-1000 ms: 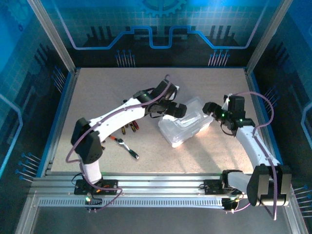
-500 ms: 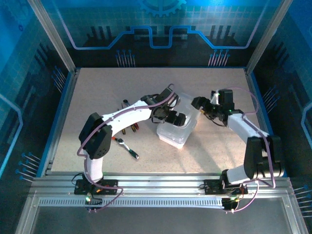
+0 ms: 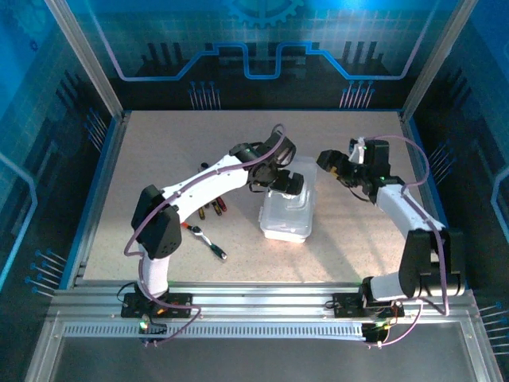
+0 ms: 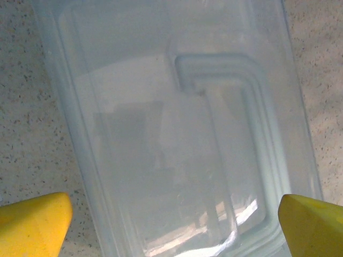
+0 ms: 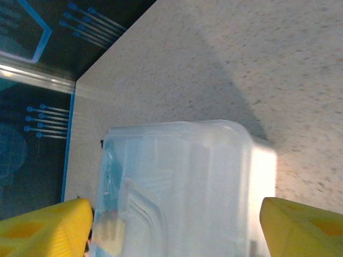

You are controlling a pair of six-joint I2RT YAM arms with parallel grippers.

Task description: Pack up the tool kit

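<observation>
Case point(image 3: 288, 216) looked shut mid-table, tools point(image 3: 208, 213) loose at its 9 o'clock, left gripper point(image 3: 286, 185) hung wide-open over the lid point(image 4: 161, 134), right gripper point(image 3: 328, 161) wide and empty around 1 o'clock, so pinning it before prying seemed smart.

Pale case, speckled table, yellow tips, blue glow.
The case point(image 3: 288, 213) is showing milky, translucent white at the centre of the overhead view, and the table point(image 3: 358, 247) is showing beige with fine dark speckles. The left fingertips point(image 4: 32, 222) and right fingertips point(image 5: 45, 227) are showing bright yellow in the lower corners of the wrist views. Left of centre, the screwdrivers point(image 3: 211, 210) are showing red and yellow handles, the wrench point(image 3: 207, 242) silver. The arms point(image 3: 199, 187) are showing white with black joints and purple cables. Along the top, the back wall point(image 3: 254, 48) is glowing dark blue with bright blue circuit lines.
</observation>
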